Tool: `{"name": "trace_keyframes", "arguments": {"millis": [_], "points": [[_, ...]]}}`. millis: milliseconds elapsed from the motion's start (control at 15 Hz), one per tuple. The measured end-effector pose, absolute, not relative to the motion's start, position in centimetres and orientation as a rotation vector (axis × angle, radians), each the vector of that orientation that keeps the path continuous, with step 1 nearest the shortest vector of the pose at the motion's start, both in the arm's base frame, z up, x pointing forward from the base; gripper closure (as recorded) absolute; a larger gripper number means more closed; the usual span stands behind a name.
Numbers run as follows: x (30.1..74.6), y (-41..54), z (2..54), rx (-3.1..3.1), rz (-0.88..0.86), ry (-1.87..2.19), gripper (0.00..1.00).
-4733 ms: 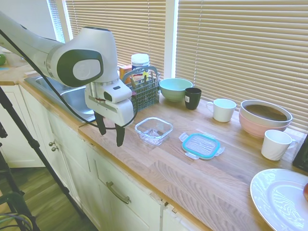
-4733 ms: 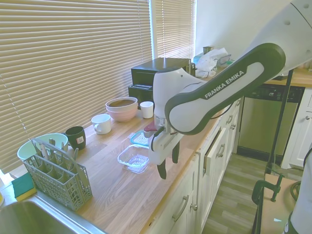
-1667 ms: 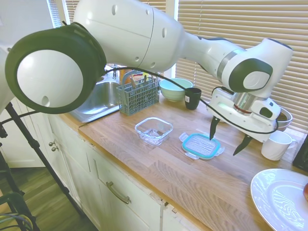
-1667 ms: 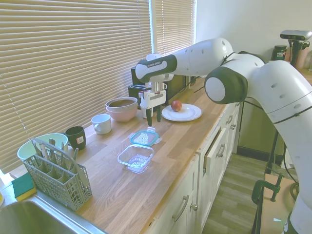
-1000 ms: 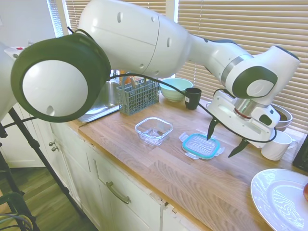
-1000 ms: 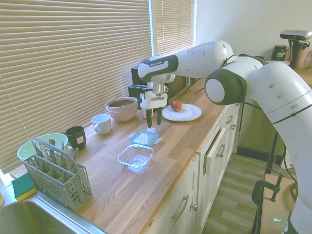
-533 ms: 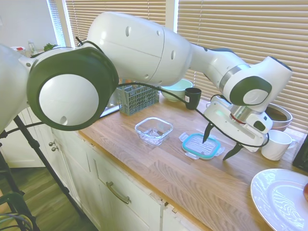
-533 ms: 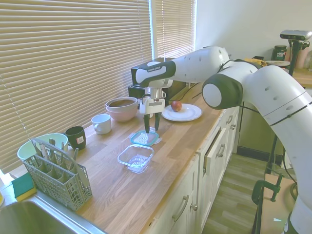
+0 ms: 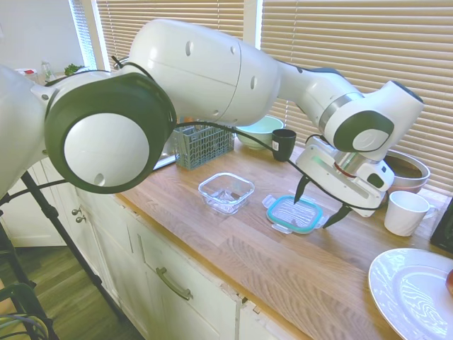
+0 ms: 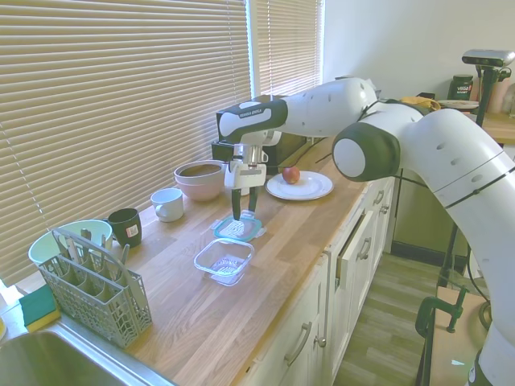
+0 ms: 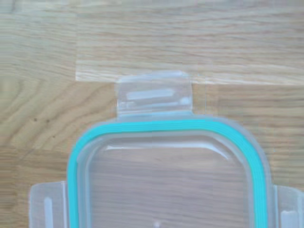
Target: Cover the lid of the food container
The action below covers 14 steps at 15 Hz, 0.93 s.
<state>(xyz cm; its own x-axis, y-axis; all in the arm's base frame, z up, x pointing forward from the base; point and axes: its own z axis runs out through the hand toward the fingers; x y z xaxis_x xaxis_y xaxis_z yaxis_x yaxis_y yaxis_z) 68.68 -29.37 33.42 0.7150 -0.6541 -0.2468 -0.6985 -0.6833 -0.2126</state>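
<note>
On my first exterior view, left to right: the container (image 9: 226, 192) sits open on the wooden counter (image 9: 233, 248), the lid (image 9: 295, 214) lies flat just beside it and apart from it, and the gripper (image 9: 319, 203) hangs low over the lid. I read the jaws as spread wide and empty, one finger (image 9: 300, 190) at the lid's far edge, the other past its right side. The wrist view shows the teal rim and three clear tabs (image 11: 154, 93) on bare wood.

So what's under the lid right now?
Only the wooden counter, visible through the clear lid, which lies flat. The food container sits apart. Nothing appears hidden underneath.
</note>
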Motion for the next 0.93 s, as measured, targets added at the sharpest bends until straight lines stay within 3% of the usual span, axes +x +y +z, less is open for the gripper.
{"name": "trace_keyframes", "arguments": {"millis": [133, 200, 933], "points": [[68.9, -29.0, 33.3, -2.630, 0.219, 1.057, 0.00], [69.0, -29.0, 33.0, -2.630, 0.220, 1.057, 1.00], [69.1, -29.5, 32.3, -2.625, 0.230, 1.065, 1.00]]}}
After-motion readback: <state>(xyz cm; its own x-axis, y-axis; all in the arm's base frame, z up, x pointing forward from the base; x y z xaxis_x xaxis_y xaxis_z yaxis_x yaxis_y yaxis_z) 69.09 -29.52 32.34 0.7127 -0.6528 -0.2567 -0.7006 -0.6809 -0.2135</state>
